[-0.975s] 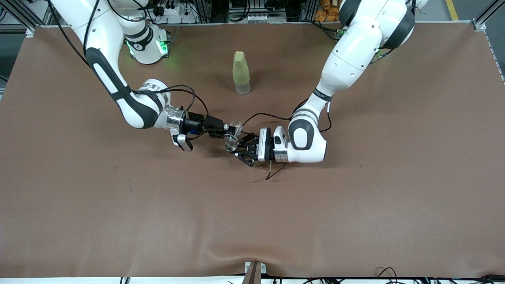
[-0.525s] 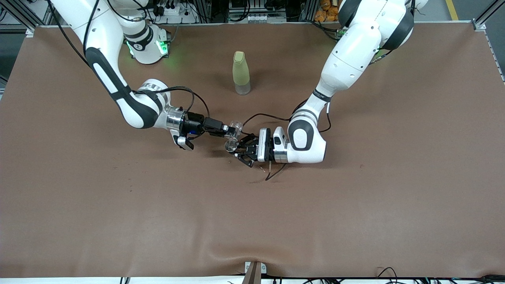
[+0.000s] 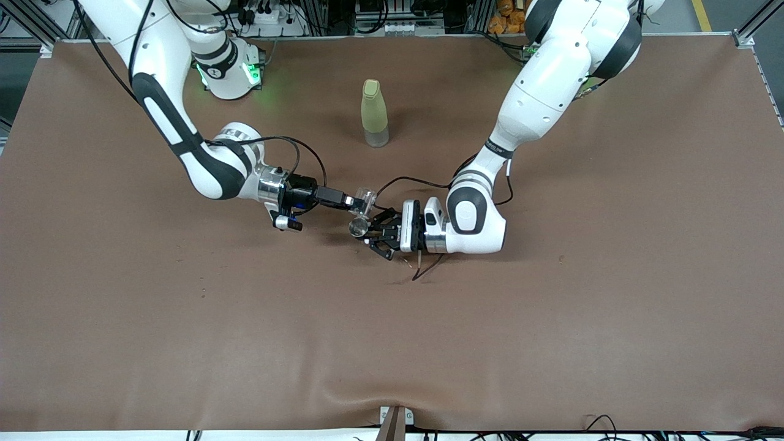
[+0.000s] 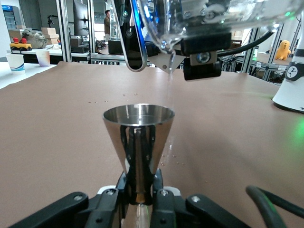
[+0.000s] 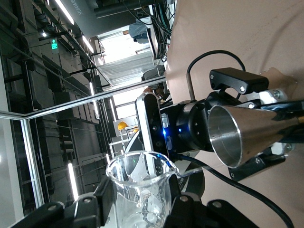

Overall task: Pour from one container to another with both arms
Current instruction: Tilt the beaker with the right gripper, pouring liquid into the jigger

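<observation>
While the left pincer (image 4: 137,202) clamps the jigger (image 4: 138,137), right pincer (image 5: 140,202) grips the half-cropped cup (image 5: 140,187).

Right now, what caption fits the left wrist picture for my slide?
Left gripper holds the steel jigger upright while the tilted glass cup above it trickles liquid toward its mouth.

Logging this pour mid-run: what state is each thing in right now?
Glass cup: held tilted by the right hand, lip over the jigger, a thin stream falling.
Steel jigger: upright, mouth up, clamped at its waist by the left hand.
Yellow-green bottle: standing upright on the table, capped, untouched.
</observation>
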Robot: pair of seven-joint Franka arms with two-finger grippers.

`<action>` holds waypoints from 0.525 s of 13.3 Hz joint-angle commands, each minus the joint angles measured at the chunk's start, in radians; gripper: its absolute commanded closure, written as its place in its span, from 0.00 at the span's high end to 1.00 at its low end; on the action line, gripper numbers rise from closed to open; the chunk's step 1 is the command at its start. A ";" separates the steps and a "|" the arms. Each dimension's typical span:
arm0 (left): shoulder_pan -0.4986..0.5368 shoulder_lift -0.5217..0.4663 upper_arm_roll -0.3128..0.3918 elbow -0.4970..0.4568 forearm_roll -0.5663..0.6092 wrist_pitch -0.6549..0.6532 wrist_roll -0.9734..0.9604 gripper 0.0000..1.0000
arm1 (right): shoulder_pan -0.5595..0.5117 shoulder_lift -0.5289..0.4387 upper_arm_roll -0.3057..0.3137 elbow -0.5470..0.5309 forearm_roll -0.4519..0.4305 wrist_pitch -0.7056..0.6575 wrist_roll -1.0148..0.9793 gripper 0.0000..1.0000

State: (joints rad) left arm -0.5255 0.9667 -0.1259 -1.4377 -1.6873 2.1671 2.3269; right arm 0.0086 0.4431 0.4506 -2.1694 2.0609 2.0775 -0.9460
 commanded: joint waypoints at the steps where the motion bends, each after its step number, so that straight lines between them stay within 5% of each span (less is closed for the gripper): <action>1: -0.008 0.012 0.002 0.020 -0.041 0.007 0.023 0.00 | 0.010 -0.020 -0.004 -0.013 0.025 0.000 0.057 0.03; 7: -0.007 0.013 0.002 0.019 -0.055 0.007 0.022 0.00 | 0.002 -0.020 -0.007 0.009 0.022 0.001 0.098 0.05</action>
State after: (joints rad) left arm -0.5255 0.9703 -0.1259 -1.4377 -1.7084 2.1671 2.3269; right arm 0.0085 0.4432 0.4471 -2.1609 2.0610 2.0774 -0.8696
